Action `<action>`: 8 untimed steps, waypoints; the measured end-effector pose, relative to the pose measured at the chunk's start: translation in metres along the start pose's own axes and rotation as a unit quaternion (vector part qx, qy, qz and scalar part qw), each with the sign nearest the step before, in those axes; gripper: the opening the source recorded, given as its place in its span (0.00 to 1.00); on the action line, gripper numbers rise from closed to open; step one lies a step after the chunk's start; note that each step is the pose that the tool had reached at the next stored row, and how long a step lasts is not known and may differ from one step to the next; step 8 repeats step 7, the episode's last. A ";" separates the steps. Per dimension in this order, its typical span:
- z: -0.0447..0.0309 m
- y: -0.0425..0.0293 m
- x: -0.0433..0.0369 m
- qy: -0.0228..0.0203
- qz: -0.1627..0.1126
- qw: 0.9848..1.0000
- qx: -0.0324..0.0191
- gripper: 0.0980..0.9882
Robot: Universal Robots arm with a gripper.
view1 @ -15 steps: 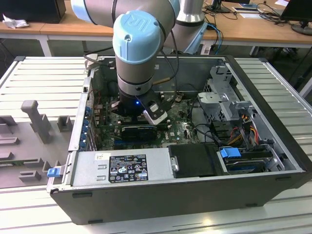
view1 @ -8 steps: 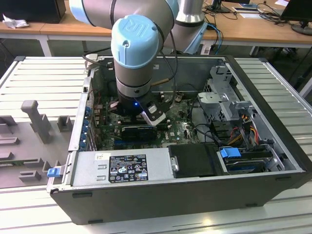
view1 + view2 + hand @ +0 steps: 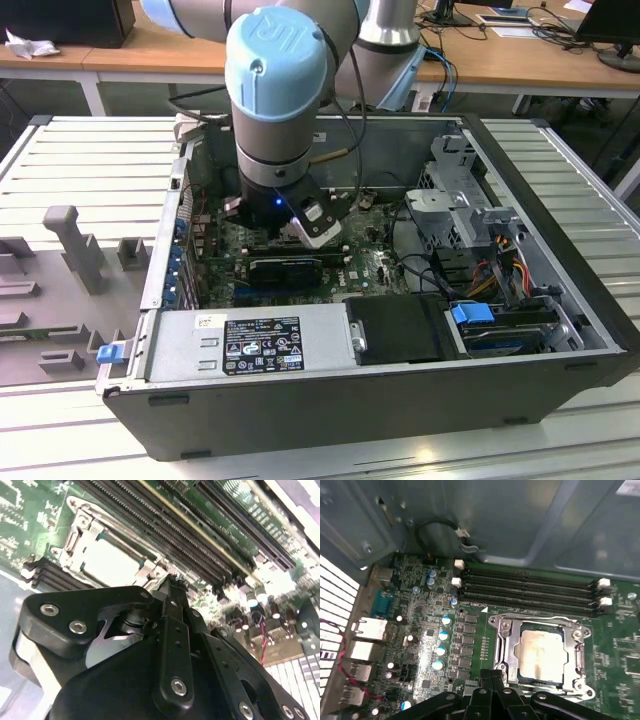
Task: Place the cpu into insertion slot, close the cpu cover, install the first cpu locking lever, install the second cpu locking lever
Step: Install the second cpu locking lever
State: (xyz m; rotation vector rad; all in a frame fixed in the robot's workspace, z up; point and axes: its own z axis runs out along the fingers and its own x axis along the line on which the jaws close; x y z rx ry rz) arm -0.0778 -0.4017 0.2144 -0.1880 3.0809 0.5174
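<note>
One gripper (image 3: 172, 582) reaches down inside the open computer case (image 3: 560, 250), fingers pinched together and empty, just beside the insertion slot (image 3: 542, 652). Its cpu (image 3: 540, 653) sits seated there, the cpu cover (image 3: 507, 650) closed around it, near the memory slots (image 3: 530, 587) on the green motherboard (image 3: 470, 630).

The small flat square cpu (image 3: 540, 653) has a silver-grey brushed-metal top with a dull sheen, and the thin silvery metal cover frame (image 3: 506, 645) around it is bright and glossy, as in the second wrist view, where the frame (image 3: 82, 542) glares pale. Beside that frame the green circuit board (image 3: 485, 642) is a smooth lacquered laminate, and the long black memory slots (image 3: 530, 587) beyond it are matt plastic. Near the frame, the black gripper (image 3: 172, 587) is satin plastic or coated metal with shiny steel screws (image 3: 77, 626)
</note>
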 end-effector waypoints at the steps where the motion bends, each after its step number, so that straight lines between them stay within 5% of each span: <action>1: -0.0032 0.0011 -0.0001 0.000 0.000 1.000 0.000 0.01; 4: -0.0123 0.0042 -0.0004 0.000 0.000 1.000 0.000 0.01; 8: -0.0142 0.0049 -0.0005 0.000 0.000 1.000 0.000 0.01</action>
